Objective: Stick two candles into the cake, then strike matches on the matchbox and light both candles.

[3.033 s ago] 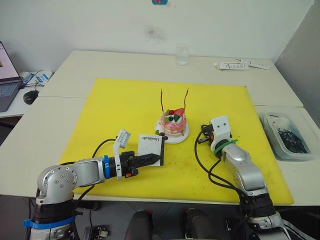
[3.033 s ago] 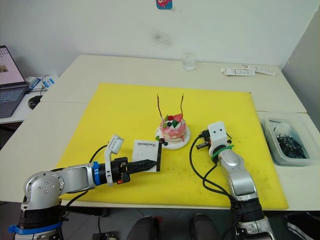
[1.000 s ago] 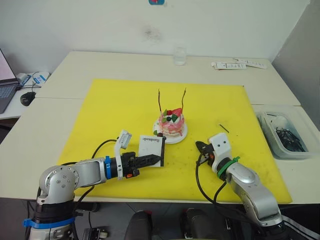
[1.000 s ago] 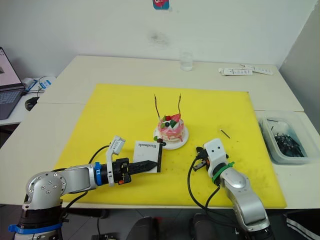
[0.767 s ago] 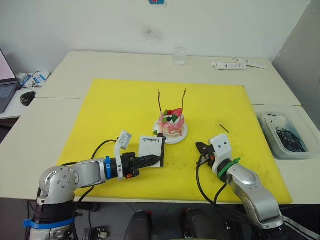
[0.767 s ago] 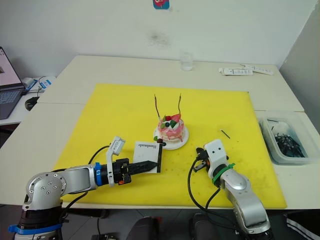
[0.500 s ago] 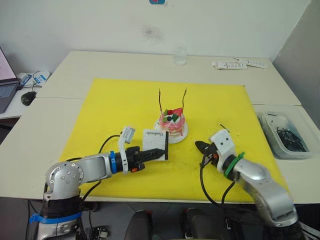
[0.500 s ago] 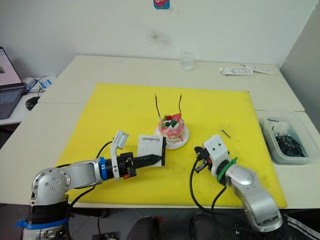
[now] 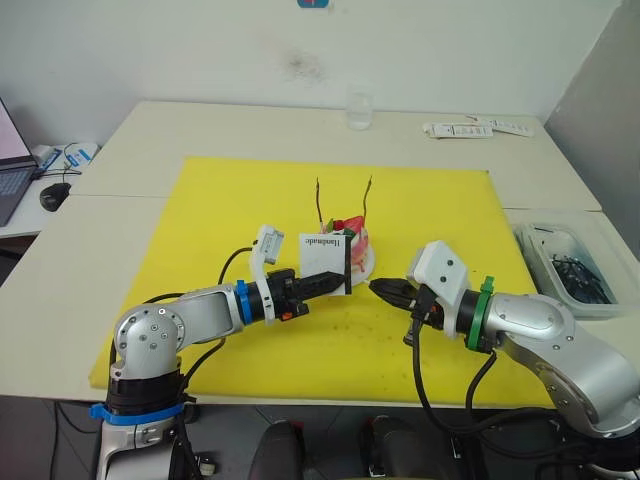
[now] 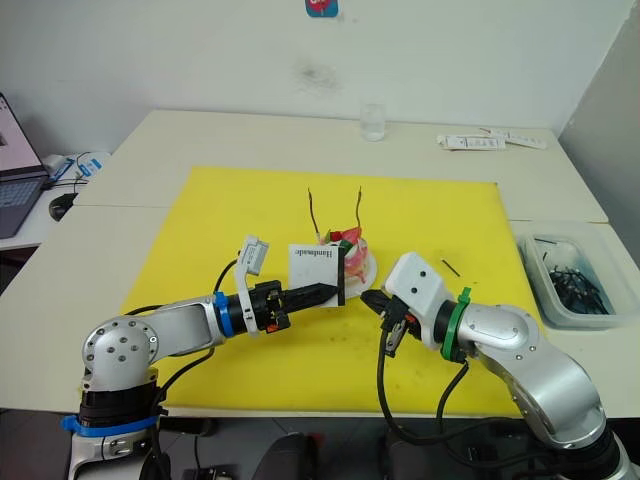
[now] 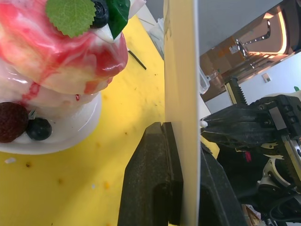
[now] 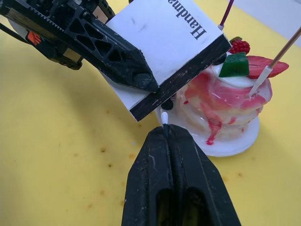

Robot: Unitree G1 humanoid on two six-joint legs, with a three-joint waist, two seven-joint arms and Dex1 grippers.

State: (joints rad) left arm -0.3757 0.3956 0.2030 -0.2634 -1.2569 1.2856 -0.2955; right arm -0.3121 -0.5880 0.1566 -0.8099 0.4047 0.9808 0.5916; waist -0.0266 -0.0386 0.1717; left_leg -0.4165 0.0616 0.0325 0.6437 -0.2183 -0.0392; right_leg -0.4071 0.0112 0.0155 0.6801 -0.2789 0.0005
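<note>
Where yellow mat (image 9: 230,210) covers pale tables (image 9: 200,125) (two abutting), white wall (image 9: 150,45)

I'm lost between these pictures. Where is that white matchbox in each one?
Left eye view: matchbox mid-picture, held by the left end effector, overlapping the cake's left side.
Right eye view: matchbox just left of centre, same pose.
Left wrist view: matchbox edge-on between the black fingers, cake beside it.
Right wrist view: matchbox's white face just beyond the match.
Shared landmark: the cake.
</note>
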